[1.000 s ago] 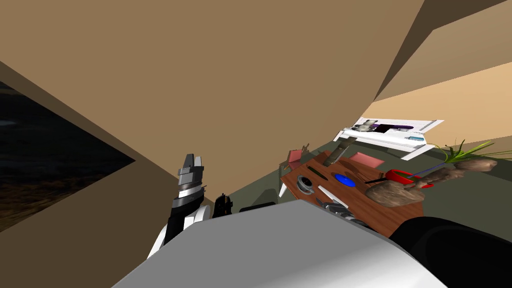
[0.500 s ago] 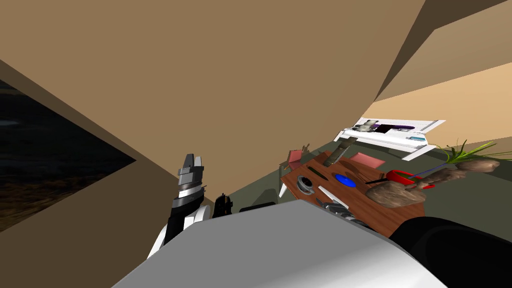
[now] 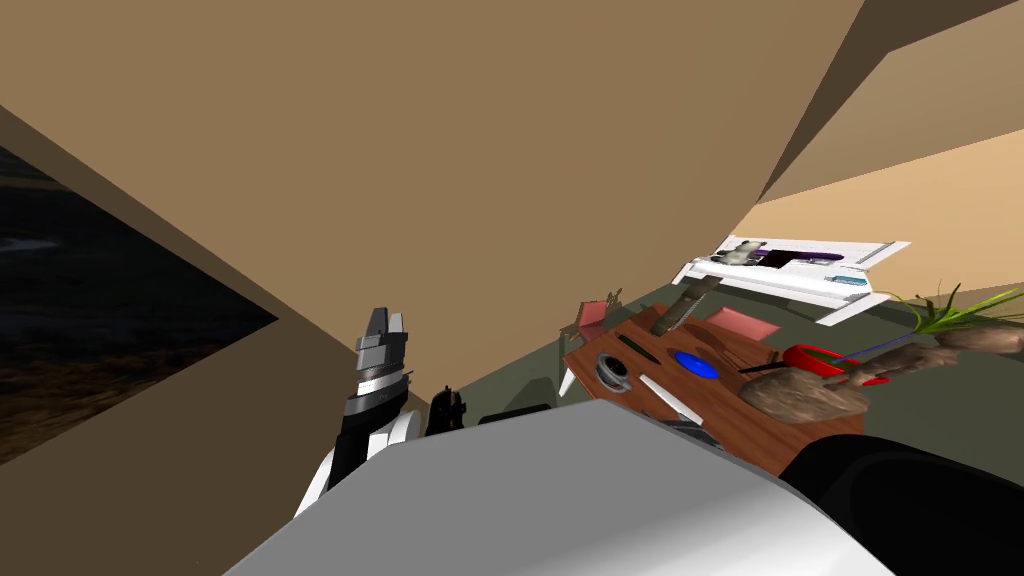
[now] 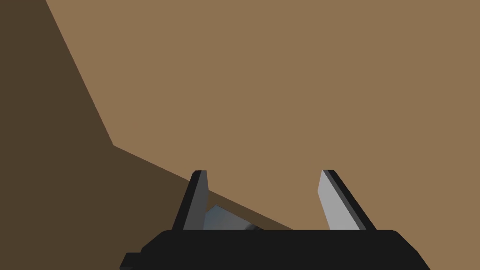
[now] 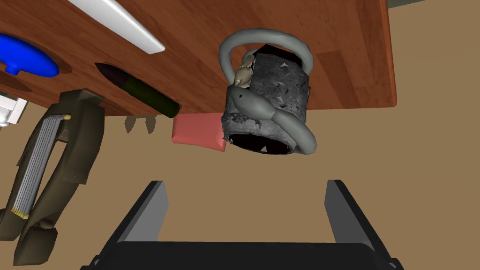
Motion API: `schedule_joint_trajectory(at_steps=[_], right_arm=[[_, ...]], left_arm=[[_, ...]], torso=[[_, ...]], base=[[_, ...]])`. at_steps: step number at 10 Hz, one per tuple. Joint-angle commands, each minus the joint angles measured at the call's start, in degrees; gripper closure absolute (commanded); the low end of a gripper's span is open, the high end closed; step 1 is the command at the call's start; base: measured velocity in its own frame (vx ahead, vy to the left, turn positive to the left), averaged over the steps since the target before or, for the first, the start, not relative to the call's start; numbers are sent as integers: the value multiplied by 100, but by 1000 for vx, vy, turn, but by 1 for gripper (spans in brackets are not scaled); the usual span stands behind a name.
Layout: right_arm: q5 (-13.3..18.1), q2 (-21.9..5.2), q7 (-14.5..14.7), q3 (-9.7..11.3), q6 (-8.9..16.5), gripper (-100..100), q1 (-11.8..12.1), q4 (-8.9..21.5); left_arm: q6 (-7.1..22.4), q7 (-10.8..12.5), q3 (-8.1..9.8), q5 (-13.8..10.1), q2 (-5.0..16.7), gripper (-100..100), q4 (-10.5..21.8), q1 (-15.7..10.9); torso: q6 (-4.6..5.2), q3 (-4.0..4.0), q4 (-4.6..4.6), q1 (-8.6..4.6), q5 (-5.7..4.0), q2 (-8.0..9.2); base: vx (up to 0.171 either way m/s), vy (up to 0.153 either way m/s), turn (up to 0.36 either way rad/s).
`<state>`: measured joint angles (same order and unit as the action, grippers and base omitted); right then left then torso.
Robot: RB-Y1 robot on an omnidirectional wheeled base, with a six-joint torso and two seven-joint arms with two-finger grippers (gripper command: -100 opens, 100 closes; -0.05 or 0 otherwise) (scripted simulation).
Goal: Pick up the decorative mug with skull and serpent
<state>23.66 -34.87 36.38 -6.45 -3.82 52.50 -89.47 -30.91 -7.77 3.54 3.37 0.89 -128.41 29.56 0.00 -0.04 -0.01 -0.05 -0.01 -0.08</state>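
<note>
While the right end effector point(image 5: 246, 186) hangs released, blades spread wide, the mug point(image 5: 266, 108) stands just beyond them, apart, by the edge of the wooden surface point(image 5: 356, 51); a dark green pointed stick point(image 5: 140, 89), a white bar point(image 5: 117, 21) and a blue disc point(image 5: 26, 61) lie further along; a pink cushion point(image 5: 197, 132) shows past the edge; the head view adds a red bowl point(image 3: 812, 353) and a brown lump point(image 3: 800, 393); the left end effector point(image 4: 262, 174), also released, is raised aside; the mug is rough dark grey, wound by a pale grey serpent, with a beige skull.
</note>
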Motion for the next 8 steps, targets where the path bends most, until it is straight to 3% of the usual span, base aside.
schedule_joint_trajectory(at_steps=[1,3,8], right_arm=[[156,-109,160,124,109,-100,79,100],[379,-280,368,325,230,-100,188,242],[436,-322,421,382,260,-100,212,285]], left_arm=[[0,0,0,0,0,0,0,0],[0,0,0,0,0,0,0,0],[0,0,0,0,0,0,0,0]], torso=[[0,0,0,0,0,0],[-3,-7,-2,-7,-1,-11],[1,3,1,8,2,6]], base=[[44,-27,146],[55,-34,182],[12,-8,40]])
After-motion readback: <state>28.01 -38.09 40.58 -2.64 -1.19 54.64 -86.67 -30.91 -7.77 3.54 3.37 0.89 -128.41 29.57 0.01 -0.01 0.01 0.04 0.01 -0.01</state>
